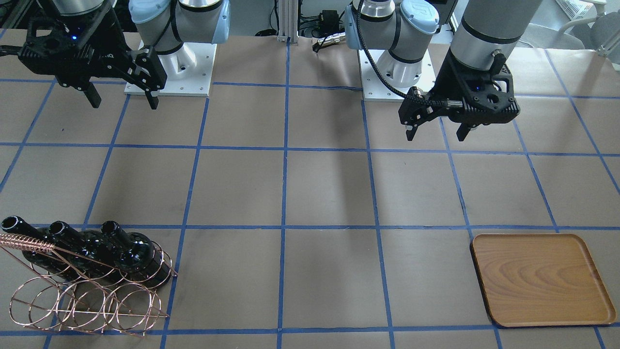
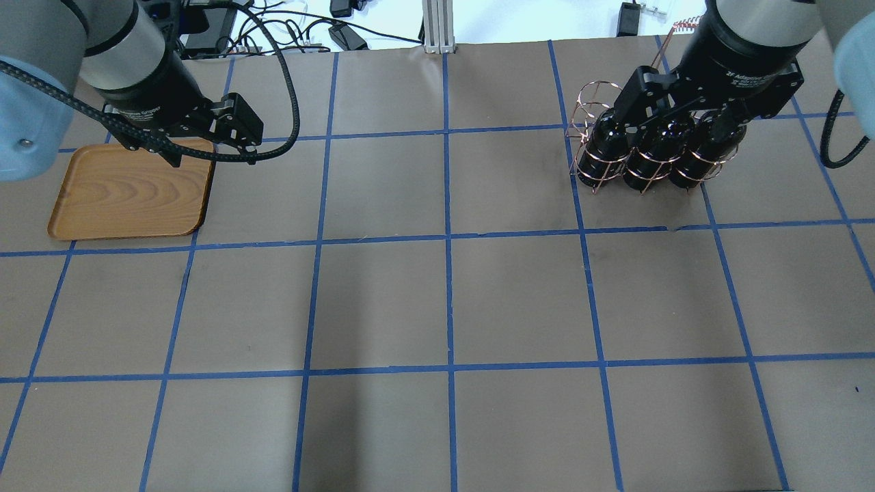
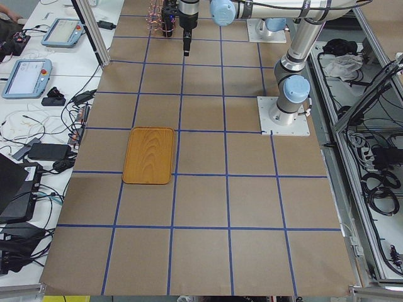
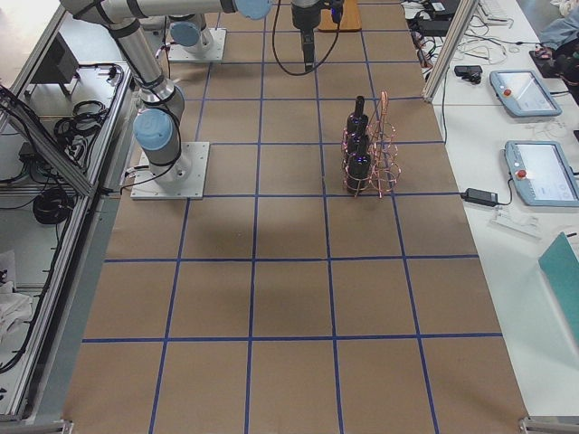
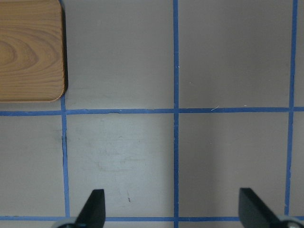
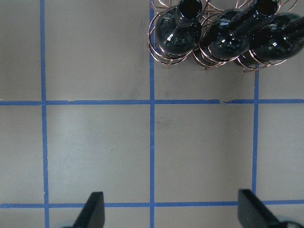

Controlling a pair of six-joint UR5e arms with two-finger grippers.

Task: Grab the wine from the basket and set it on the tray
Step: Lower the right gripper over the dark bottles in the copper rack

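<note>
Three wine bottles (image 1: 138, 254) are noted lodged in the basket (image 1: 26, 241) at lower left of the front-facing view, the tray (image 1: 540, 280) set well apart at lower right; left gripper (image 1: 436, 133) and right gripper (image 1: 124, 103) are held spread wide, grasping nothing.

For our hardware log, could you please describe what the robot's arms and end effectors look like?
The left arm and right arm are silver tubes with pale blue joint caps. The left end effector and right end effector are black, each with two slim fingers. A black braided cable follows the left arm.
</note>
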